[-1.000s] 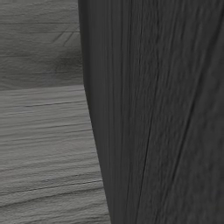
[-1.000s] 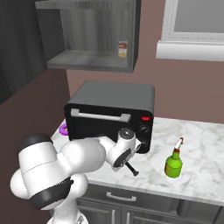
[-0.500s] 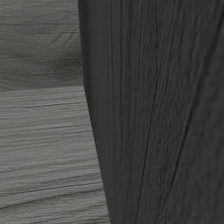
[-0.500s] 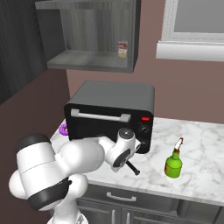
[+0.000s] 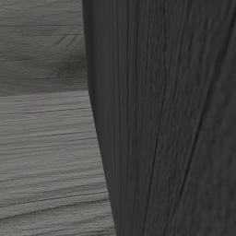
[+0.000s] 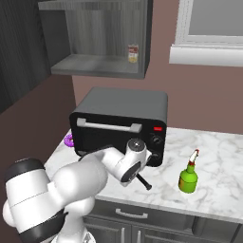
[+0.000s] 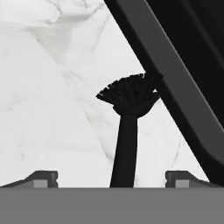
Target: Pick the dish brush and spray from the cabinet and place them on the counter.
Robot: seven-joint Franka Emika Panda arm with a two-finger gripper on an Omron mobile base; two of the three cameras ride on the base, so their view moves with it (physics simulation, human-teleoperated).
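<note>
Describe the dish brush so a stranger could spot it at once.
Find the black toaster oven on the white marble counter. Just in front of its lower right corner lies the dish brush, by the robot's wrist. It is all black, slim-handled with a fanned bristle head, unlike the green spray bottle standing farther right.

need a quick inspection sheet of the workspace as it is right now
surface: white marble counter over grey drawers.
job's things: black dish brush lies on the counter between the open fingers, bristles toward the microwave; green spray bottle stands upright on the counter, right of the microwave.
clutter: small purple thing on the counter left of the microwave, partly hidden; a can on the cabinet shelf.
grippers: gripper open, fingertips either side of the brush handle, not clamping it.
cables: nothing seen.
surroundings: open wall cabinet above the microwave, window sill at upper right; the left base view looks at close dark wood panels.
</note>
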